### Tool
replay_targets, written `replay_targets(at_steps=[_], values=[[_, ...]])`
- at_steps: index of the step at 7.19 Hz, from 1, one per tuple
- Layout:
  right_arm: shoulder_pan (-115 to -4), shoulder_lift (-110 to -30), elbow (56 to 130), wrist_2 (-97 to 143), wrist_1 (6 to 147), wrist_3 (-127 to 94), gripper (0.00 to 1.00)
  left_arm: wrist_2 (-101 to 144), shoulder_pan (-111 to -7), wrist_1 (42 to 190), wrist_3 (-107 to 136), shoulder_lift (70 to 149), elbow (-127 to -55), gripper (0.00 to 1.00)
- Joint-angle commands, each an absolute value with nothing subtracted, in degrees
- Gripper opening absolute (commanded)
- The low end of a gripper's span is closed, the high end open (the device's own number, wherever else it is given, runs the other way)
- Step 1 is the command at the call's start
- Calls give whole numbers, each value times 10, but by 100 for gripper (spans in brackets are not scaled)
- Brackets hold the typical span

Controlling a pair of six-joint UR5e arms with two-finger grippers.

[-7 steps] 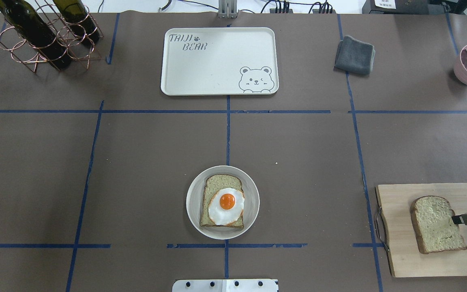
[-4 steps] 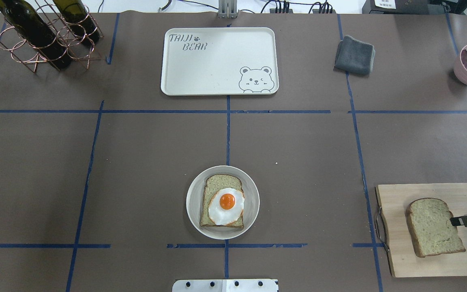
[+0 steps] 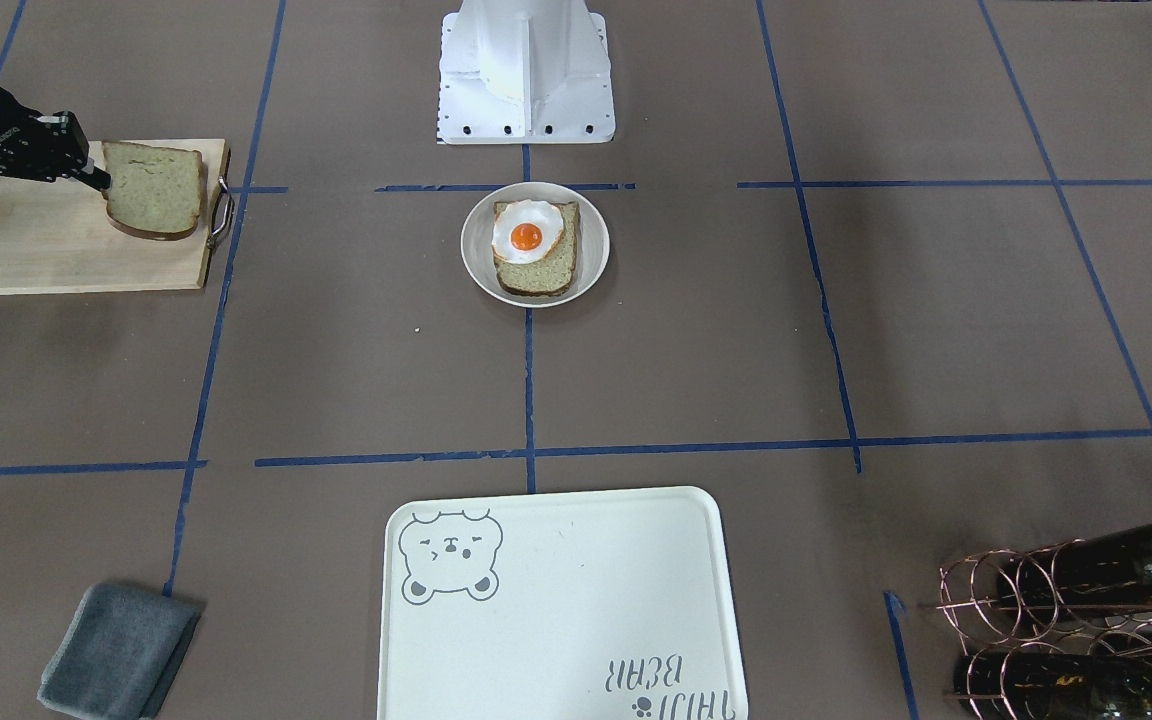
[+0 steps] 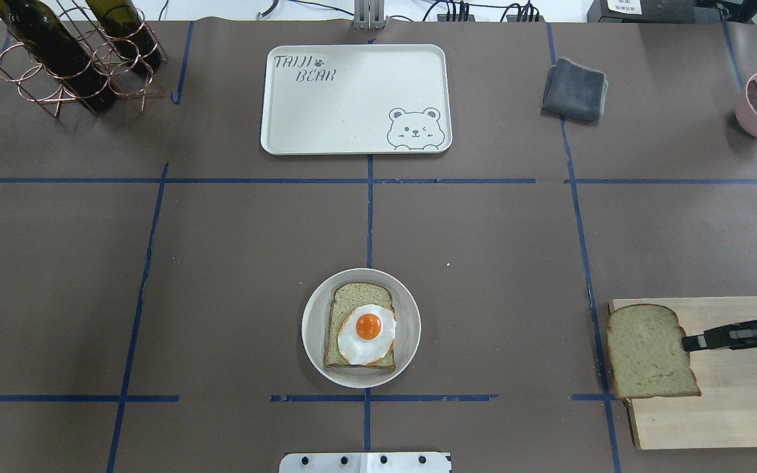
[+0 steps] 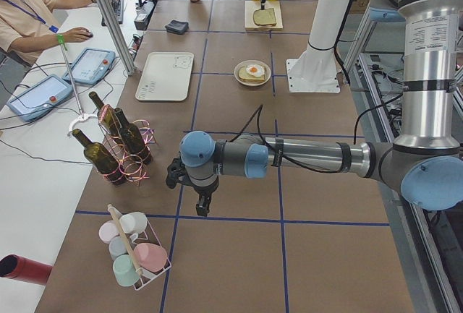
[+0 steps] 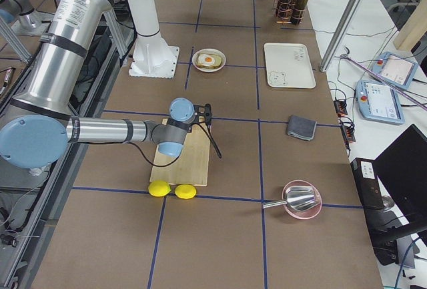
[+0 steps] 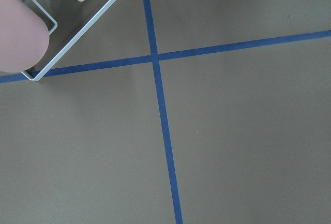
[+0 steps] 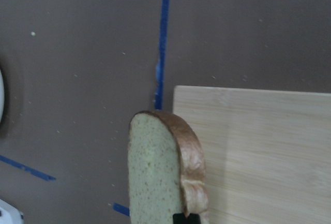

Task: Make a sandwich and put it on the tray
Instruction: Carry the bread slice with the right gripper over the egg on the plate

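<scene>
Our right claw point(image 4: 686, 343) pinches the bread slice point(image 4: 646, 351), likely light and floppy, at its 3 o'clock crust. Whether the left claw point(image 5: 203, 210) is wide or narrow, we cannot tell.

**UR5e pair: silver, blue, black**

Left arm point(image 5: 304, 157) & right arm point(image 6: 107, 130): silver tubes, lt-blue joint caps, black cable along each forearm. Left gripper point(image 5: 202, 209) & right gripper point(image 4: 688, 343) black. White pedestal point(image 3: 526, 70), dark screws in base plate.

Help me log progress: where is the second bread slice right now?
Overhead view, lower right: the second bread slice is gripped by the right tool over the left edge of the cutting board.
</scene>
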State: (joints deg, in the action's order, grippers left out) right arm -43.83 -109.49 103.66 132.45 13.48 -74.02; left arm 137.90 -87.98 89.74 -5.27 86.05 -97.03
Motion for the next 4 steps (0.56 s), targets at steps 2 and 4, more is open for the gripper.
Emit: replay_targets(at_steps=[2,4], values=[[-432,-929,1038,1303,193,-850,0,1379,-879,897,-53,860,-970,100],[-363,-822,1040,1219,269,-875,0,1380,-879,897,-53,861,-970,100]])
